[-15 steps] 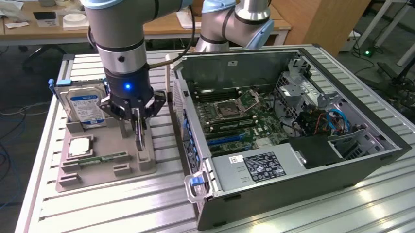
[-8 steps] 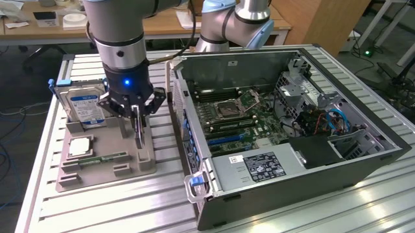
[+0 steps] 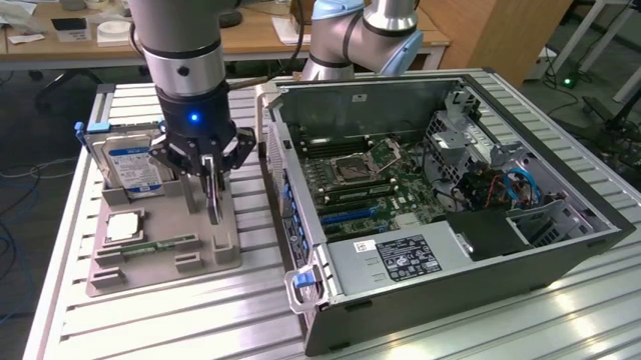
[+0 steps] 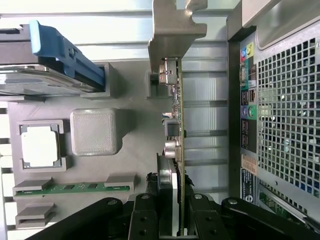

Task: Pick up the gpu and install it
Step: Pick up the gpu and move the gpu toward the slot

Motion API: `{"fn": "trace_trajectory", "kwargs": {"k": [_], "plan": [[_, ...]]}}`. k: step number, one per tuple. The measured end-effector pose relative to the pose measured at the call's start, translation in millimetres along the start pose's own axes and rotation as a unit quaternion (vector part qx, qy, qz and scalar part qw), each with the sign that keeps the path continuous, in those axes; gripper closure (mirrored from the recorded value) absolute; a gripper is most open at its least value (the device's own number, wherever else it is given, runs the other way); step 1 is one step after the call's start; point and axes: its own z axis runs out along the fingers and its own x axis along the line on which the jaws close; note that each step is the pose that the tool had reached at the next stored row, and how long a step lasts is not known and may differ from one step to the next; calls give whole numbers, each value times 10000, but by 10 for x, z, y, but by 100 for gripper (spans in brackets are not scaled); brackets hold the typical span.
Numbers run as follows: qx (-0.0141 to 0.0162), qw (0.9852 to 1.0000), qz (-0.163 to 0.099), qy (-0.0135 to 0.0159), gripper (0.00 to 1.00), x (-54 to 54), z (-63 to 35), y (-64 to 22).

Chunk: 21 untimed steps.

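You have the gripper closed on the gpu, which hangs upright and edge-on over the right-hand side of the grey holder tray; whether its lower edge touches the tray is unclear. At the tray's far corner on the exterior view's left, the hard drive stands in its slot. The processor and memory stick lie toward its near edge. The open computer case sits just beside the tray on the slatted table, on the exterior view's right.

gpu: bracket end cut by picture edge | board end hidden between tool fingers | hard drive: partly cropped
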Motion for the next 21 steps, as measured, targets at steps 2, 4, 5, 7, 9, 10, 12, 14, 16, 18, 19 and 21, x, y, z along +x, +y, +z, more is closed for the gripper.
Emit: {"fn": "trace_trajectory", "kwargs": {"k": [2,4,5,7,9,10,12,14,16,18,19,21], "plan": [[0,10000,0,0,72,0,-31,1],[0,10000,0,0,72,-1,-60,1],[0,10000,0,0,72,-2,-74,1],[-1,10000,0,0,72,-2,-102,2],[-1,10000,0,1,72,-4,-182,3],[-1,10000,0,1,72,-5,-204,3],[-1,10000,0,1,72,-5,-244,4],[-2,10000,0,1,72,-7,-288,4],[-2,10000,0,2,72,-7,-336,5],[-2,10000,0,1,72,-9,-381,6],[-2,10000,0,2,72,-9,-407,6],[-2,10000,0,1,72,-10,-458,7]]}}
